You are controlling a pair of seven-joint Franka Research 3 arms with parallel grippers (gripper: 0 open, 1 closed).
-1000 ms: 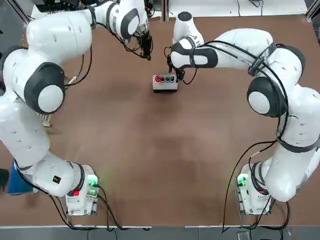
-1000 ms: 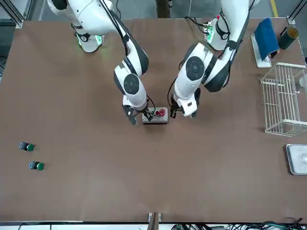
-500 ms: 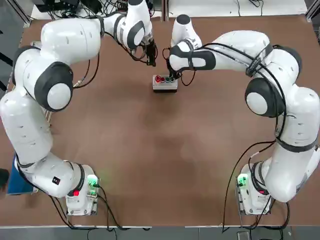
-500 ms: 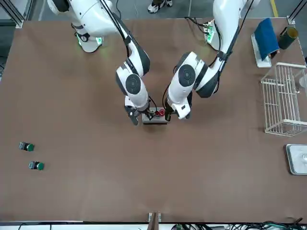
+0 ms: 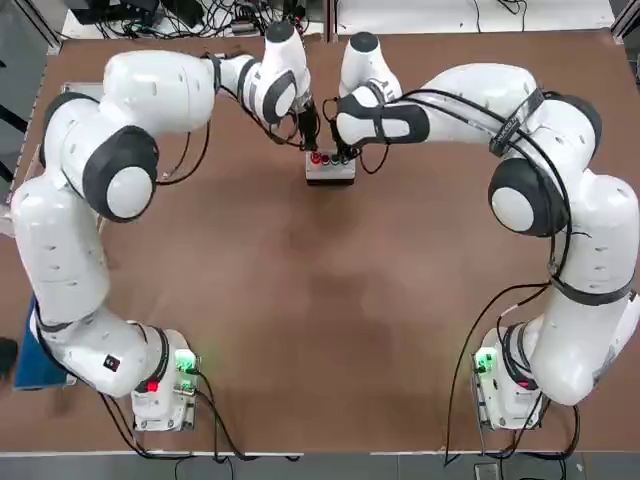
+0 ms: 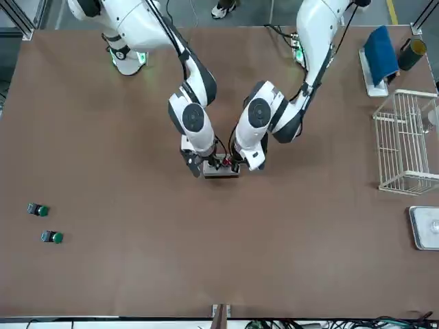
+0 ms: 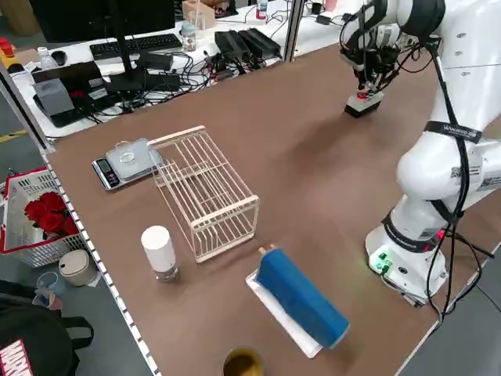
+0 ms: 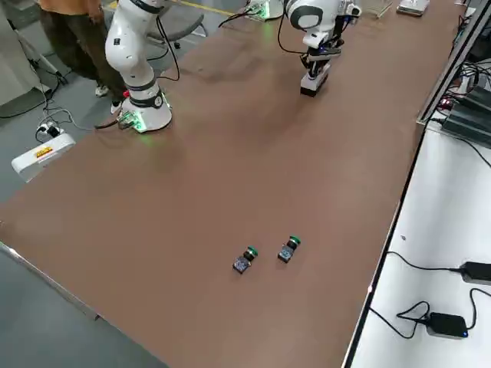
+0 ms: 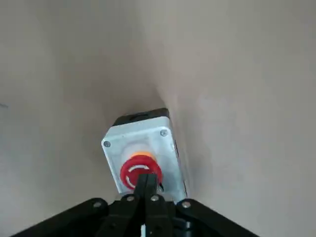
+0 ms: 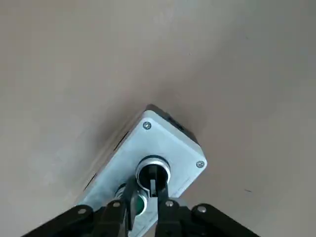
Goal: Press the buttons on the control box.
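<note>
The control box (image 5: 330,170) is a small light-grey box at the far middle of the brown table, also seen in the front view (image 6: 221,169). Its buttons (image 5: 330,158) run in a row along the top. My left gripper (image 9: 146,178) is shut, its tip touching the large red button (image 9: 140,169) at one end. My right gripper (image 10: 147,185) stands over the dark button (image 10: 153,164) at the other end, fingers a narrow gap apart. A green button (image 10: 140,203) shows just behind them. In the top view both grippers, left (image 5: 312,143) and right (image 5: 345,152), crowd the box.
Two loose green-capped buttons (image 6: 38,210) (image 6: 51,237) lie far off on the robot's right. A white wire rack (image 6: 405,140), a blue pad (image 6: 381,55) and a scale (image 6: 425,226) sit on its left. A person (image 8: 69,31) stands beyond the table.
My left gripper swung in toward the box and came down on the large red button. My right gripper shifted over the dark button, its fingers narrowing.
</note>
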